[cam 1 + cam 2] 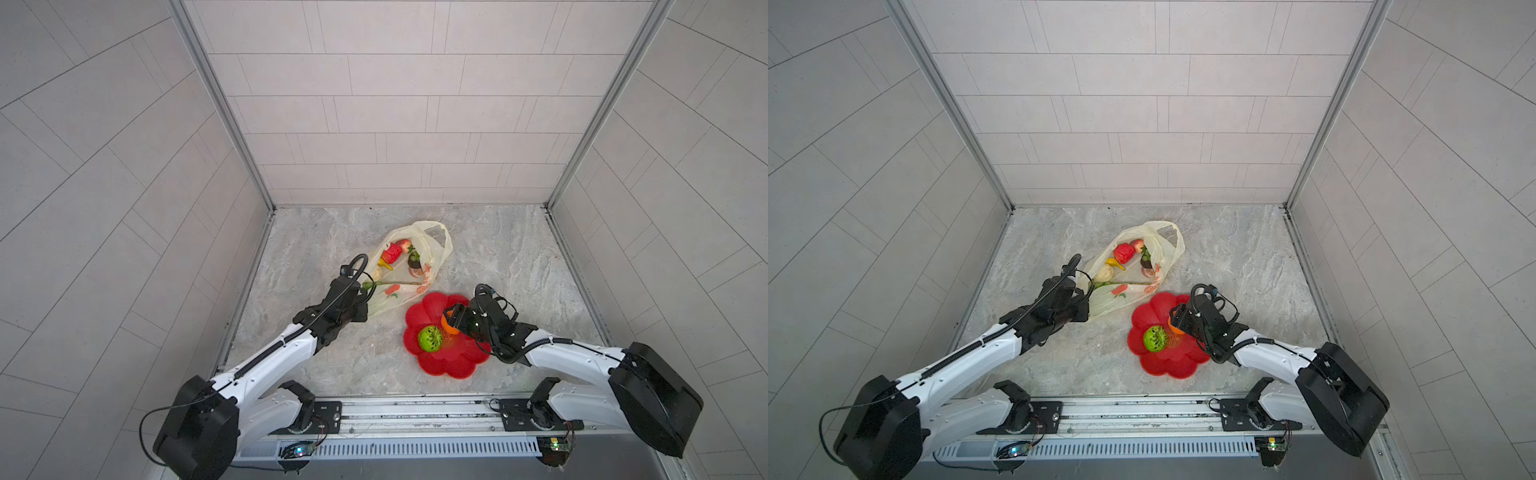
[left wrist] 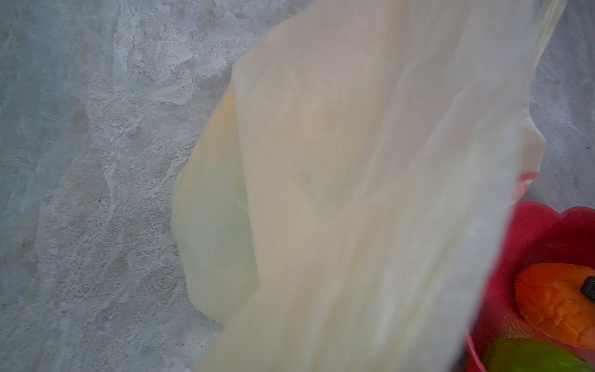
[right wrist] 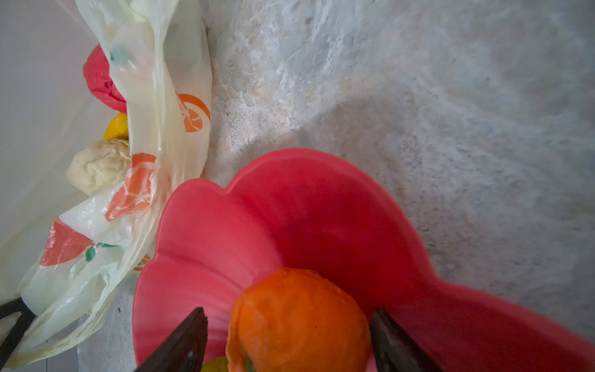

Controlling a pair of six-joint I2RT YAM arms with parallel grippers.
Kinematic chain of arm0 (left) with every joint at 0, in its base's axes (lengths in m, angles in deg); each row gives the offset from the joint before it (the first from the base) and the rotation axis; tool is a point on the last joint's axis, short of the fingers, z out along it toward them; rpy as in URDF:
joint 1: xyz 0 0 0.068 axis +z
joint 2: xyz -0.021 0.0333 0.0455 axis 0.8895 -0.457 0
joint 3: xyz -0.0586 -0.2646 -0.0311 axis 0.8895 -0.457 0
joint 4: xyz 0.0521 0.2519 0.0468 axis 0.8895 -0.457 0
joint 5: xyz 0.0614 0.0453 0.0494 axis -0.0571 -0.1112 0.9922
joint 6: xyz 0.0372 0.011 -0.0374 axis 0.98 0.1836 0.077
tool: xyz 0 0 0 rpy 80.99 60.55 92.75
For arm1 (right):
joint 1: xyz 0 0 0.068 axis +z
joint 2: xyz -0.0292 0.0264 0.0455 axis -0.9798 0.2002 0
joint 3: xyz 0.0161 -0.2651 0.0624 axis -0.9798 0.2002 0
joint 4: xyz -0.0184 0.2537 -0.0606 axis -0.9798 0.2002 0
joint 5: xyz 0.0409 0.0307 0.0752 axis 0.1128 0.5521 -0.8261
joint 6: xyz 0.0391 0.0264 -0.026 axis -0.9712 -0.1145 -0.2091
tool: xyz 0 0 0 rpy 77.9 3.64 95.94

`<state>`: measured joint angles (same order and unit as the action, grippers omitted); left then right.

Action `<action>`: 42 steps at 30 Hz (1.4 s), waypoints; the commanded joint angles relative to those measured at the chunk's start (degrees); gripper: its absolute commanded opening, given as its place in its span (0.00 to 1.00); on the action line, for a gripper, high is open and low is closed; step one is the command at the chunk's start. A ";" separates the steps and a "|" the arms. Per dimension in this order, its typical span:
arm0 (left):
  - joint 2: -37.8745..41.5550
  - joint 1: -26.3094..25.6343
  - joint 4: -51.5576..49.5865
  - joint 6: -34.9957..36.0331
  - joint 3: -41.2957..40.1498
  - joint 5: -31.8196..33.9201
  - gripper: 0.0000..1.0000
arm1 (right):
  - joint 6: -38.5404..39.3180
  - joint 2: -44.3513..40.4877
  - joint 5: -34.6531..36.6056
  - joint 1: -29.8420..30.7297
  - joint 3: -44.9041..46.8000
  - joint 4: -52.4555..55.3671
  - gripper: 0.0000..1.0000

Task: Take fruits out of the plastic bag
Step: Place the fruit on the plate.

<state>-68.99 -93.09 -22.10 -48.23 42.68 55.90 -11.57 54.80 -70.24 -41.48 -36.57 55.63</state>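
**Right side.** My right hand hangs low over the red plate with its jaws wide, one on each side of the orange. The orange sits on the plate, and a gap shows at one finger, so I judge it not gripped. The green kiwi ball lies just beside it on the plate.

**Left side.** My left hand is closed on the near edge of the plastic bag and lifts the film so that the mouth gapes. Its wrist view shows little but pale film.

**In the bag.** A red piece, a strawberry, the banana, the cream bulb and the dark mangosteen lie inside.

**Handling.** I judge these fruits light, hard and glossy, so apt to slip or roll. Round ones are best taken across the widest part, the banana across its middle. The bag is thin and limp, and a finger could easily pinch film along with a fruit.

**Setting.** The grey marbled counter is flat, and pale tiled walls close it in on three sides.
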 commanded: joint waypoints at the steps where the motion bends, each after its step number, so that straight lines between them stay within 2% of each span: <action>1: 0.17 0.00 0.01 0.61 0.42 0.16 0.00 | 0.34 -1.97 3.29 -0.08 -1.12 7.99 0.80; 4: -0.12 -0.10 0.23 0.58 0.45 0.14 0.00 | 0.75 -3.70 4.12 0.03 -2.09 12.05 0.80; 6: -0.34 -0.11 0.26 0.55 0.53 0.07 0.00 | 0.40 -5.06 4.18 0.48 -2.16 13.47 0.76; 7: -0.36 0.02 0.32 0.53 0.51 0.14 0.00 | 0.03 -6.10 4.57 1.18 -2.13 13.83 0.74; 11: -0.67 -0.03 0.36 0.57 0.53 0.06 0.00 | 0.20 -7.66 7.27 4.08 -4.05 17.34 0.73; 19: -0.22 -0.05 0.97 -0.12 -0.08 0.84 0.00 | 1.04 -0.60 4.53 4.32 -5.73 12.44 0.73; 27: -2.12 -0.12 2.78 -1.54 -0.49 -1.82 0.00 | 3.51 5.94 2.27 5.66 -10.59 10.88 0.70; 31: -1.97 -0.31 2.53 -2.76 -1.25 -1.76 0.00 | 4.48 5.51 4.11 5.66 -11.78 12.96 0.75; 35: -0.24 -0.57 0.51 -5.74 -2.83 -0.80 0.00 | 9.43 2.41 9.30 5.66 -16.44 20.54 0.78; 38: 1.32 -0.74 -1.58 -7.10 -3.41 -0.04 0.00 | 16.63 1.51 11.64 5.70 -21.21 24.90 0.79; 40: 2.79 -0.82 -2.97 -7.45 -3.64 0.37 0.00 | 21.27 1.05 12.08 5.69 -23.32 25.35 0.79; 42: 4.67 -0.76 -4.14 -7.67 -3.84 0.60 0.00 | 24.68 -1.09 11.44 5.66 -22.10 21.13 0.79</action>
<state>-67.05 -93.59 -23.22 -54.41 39.49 55.07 5.39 56.23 -61.19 -35.97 -58.82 76.09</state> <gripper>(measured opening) 0.050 0.793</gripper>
